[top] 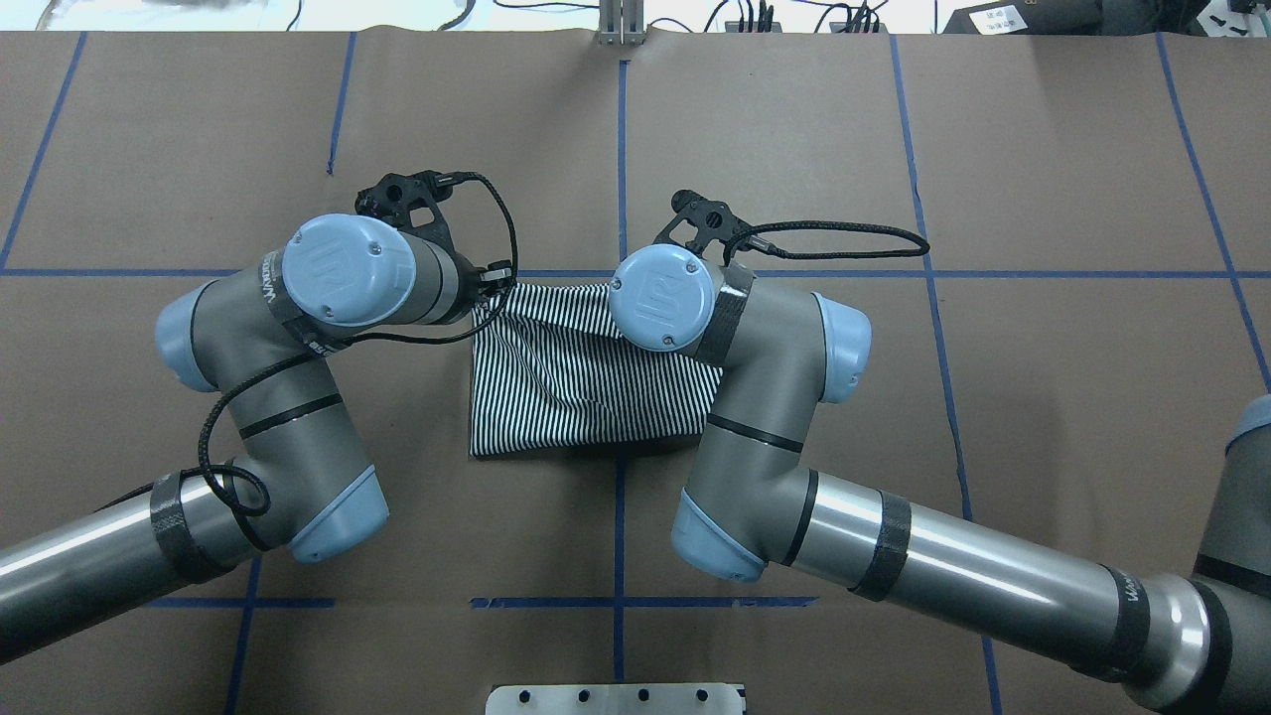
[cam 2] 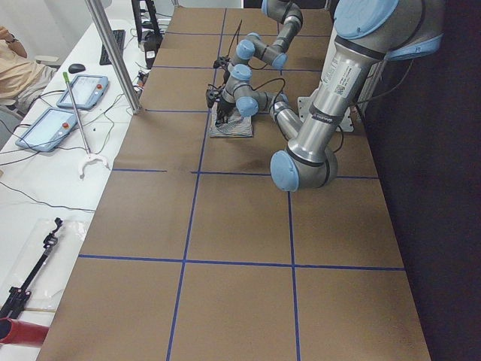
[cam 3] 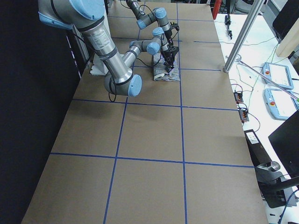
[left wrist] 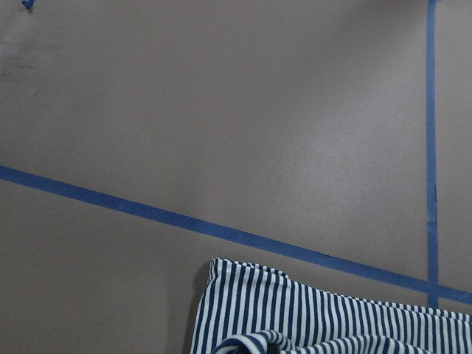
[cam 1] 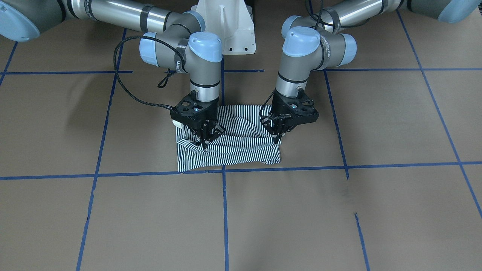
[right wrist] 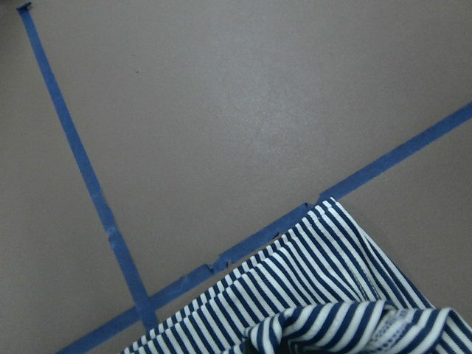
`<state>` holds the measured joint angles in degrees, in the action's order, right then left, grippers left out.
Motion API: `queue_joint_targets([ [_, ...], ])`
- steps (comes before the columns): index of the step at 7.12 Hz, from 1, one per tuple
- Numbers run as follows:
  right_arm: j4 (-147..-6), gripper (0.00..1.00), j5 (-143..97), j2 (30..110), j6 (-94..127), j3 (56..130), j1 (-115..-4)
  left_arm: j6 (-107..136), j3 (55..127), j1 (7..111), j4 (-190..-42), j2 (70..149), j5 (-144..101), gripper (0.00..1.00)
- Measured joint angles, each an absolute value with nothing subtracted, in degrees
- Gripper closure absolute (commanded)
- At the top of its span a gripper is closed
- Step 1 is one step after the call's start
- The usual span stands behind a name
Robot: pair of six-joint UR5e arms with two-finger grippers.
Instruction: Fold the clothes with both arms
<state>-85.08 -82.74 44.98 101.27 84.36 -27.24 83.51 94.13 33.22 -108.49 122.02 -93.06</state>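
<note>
Shirt lies part-folded on the worktop, just out from the white base. Left pincer and right pincer each look clenched on bunched cloth, probably about to let go of it.

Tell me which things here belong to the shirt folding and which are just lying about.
Part of the job:
striped shirt
left pincer, pinching the shirt
right pincer, pinching the shirt

Just lying about:
tablets on the side bench
blue tape lines on the table
white robot base
</note>
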Motion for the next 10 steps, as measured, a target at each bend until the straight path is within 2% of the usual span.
queue_joint_targets([
  [2,-83.21,0.00,-83.02,44.57,94.47,83.37,-27.92,77.59,94.71,34.18,-108.84,121.84,-93.55,0.00],
  [6,-83.13,0.00,-88.34,43.21,83.88,83.81,-28.63,55.20,96.88,44.38,-108.92,119.14,-106.19,0.00],
  [10,-87.02,0.00,-85.95,43.22,75.15,82.77,-24.76,54.24,96.94,45.08,-108.98,118.92,-107.04,0.00],
])
